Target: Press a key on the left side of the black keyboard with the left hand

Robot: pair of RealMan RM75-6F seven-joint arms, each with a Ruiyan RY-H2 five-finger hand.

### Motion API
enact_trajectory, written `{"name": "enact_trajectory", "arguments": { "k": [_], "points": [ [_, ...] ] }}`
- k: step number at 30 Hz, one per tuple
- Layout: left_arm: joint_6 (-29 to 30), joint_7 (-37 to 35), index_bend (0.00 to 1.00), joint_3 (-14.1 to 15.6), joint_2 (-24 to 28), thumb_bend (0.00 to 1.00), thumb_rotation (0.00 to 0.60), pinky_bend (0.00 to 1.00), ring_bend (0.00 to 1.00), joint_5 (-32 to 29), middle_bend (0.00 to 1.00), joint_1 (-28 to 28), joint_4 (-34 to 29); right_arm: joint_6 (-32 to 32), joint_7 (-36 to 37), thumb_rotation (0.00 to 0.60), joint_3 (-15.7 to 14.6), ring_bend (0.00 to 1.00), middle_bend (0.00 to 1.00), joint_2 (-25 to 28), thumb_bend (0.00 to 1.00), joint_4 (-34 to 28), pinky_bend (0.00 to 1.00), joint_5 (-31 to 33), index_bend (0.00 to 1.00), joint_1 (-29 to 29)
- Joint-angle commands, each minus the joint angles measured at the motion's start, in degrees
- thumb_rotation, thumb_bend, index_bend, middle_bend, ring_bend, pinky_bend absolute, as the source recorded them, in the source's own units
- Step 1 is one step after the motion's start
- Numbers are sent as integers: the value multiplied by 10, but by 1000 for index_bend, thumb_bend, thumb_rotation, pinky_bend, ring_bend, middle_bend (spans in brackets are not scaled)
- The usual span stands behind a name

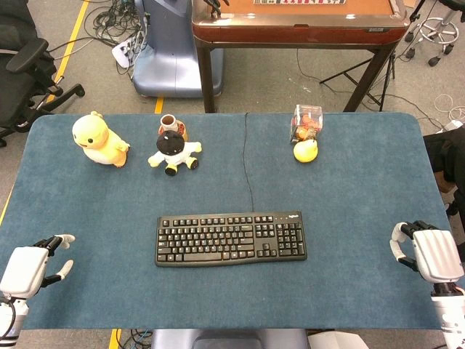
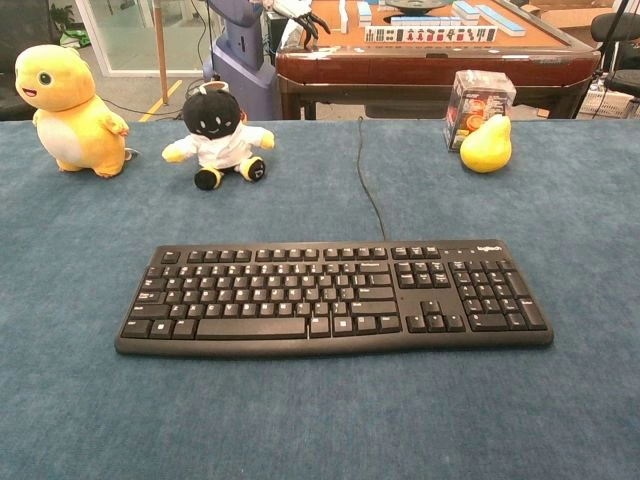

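The black keyboard point(image 1: 230, 238) point(image 2: 335, 297) lies flat in the middle of the blue table, its cable running toward the far edge. My left hand point(image 1: 33, 267) hovers at the table's near left corner, well to the left of the keyboard, fingers apart and holding nothing. Over at the near right edge, my right hand point(image 1: 429, 251) holds nothing either, its fingers curled with their tips meeting. Neither hand appears in the chest view.
A yellow plush point(image 1: 99, 139) point(image 2: 68, 97) and a small black-headed doll point(image 1: 174, 152) point(image 2: 216, 135) sit at the far left. A yellow pear point(image 1: 306, 151) point(image 2: 486, 145) and a clear box point(image 1: 307, 121) stand at the far right. A wooden table point(image 1: 298, 22) stands beyond.
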Motion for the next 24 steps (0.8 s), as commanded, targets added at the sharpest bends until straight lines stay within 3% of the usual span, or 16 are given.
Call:
{"name": "enact_trajectory", "arguments": {
  "k": [1, 14, 24],
  "points": [
    [-3, 0, 356, 1, 1, 272, 600, 760, 520, -2, 444, -1, 1, 0, -3, 600, 0, 488, 602, -1, 520, 1, 640, 1, 669, 0],
    [4, 10, 425, 14, 10, 272, 600, 760, 520, 24, 449, -1, -32, -18, -23, 600, -6, 488, 602, -8, 520, 0, 647, 2, 669, 7],
    [-48, 30, 352, 22, -9, 272, 600, 804, 598, 84, 623, -55, -54, 1, -29, 600, -4, 488, 602, -7, 520, -5, 646, 1, 669, -1]
  ]
}}
